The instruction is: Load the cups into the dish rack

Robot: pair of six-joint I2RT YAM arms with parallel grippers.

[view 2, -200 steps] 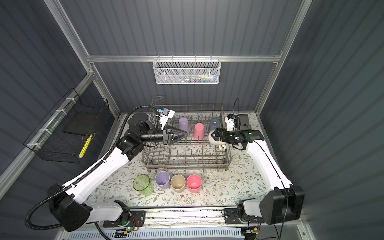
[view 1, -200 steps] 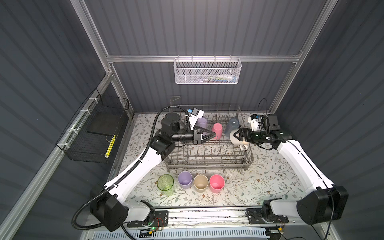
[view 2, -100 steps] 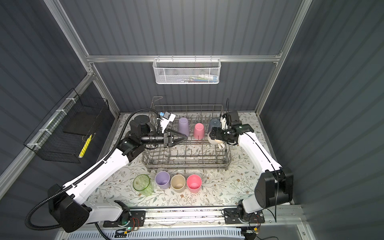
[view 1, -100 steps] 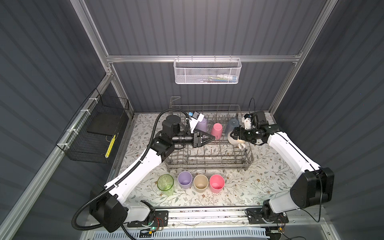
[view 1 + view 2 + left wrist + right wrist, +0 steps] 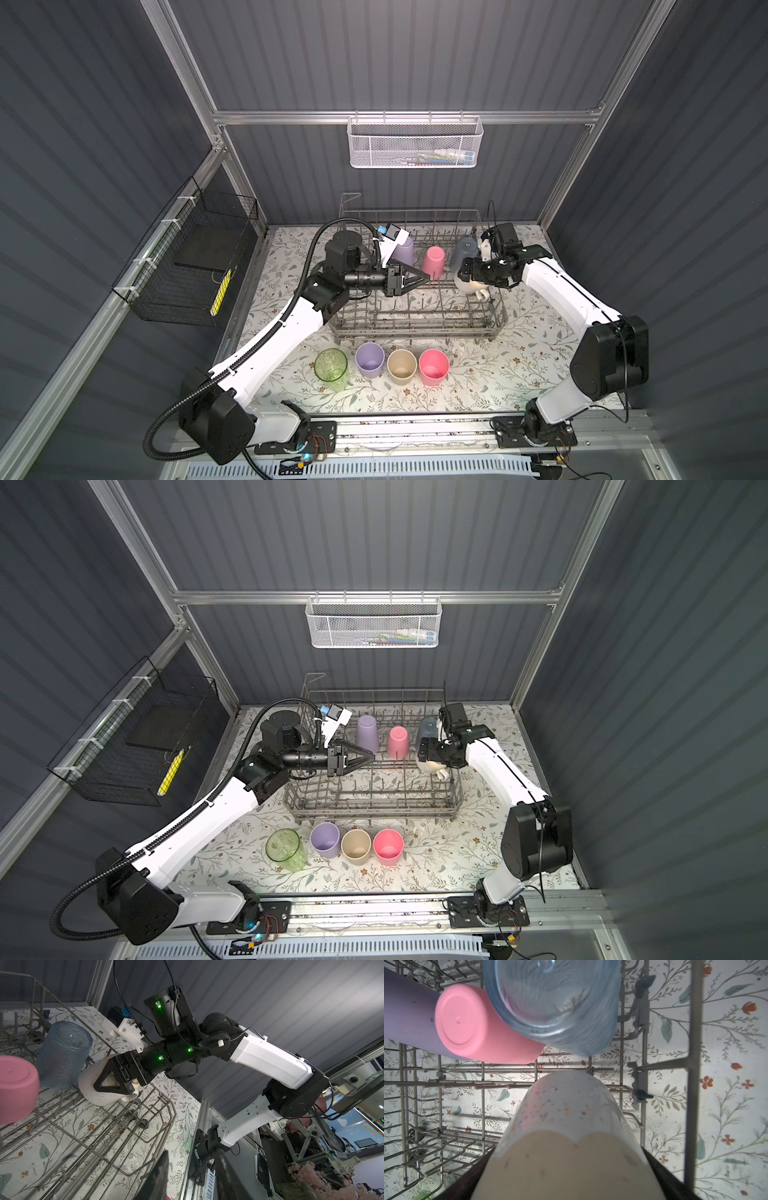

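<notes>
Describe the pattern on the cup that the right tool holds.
The wide cream cup carries small scattered speckles in pink, blue, yellow and orange. The right wrist view shows them best.

1. Shows the right gripper (image 5: 99, 1073) clamped round a cream speckled cup (image 5: 88, 1077) over the dish rack (image 5: 175, 1114) floor wires.
2. Finds a clear blue cup (image 5: 62, 1053) and a pink cup (image 5: 16, 1088) upturned in the rack, just beside.
3. Catches the left gripper (image 5: 192, 1153) at the frame's edge, fingers (image 5: 160, 1176) apart.

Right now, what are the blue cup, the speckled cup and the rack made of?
Blue cup: probably clear plastic; you see through its rippled wall. Speckled cup: matte cream, plastic or ceramic, unclear. Rack: grey metal wire, dull, thin bent rods.
</notes>
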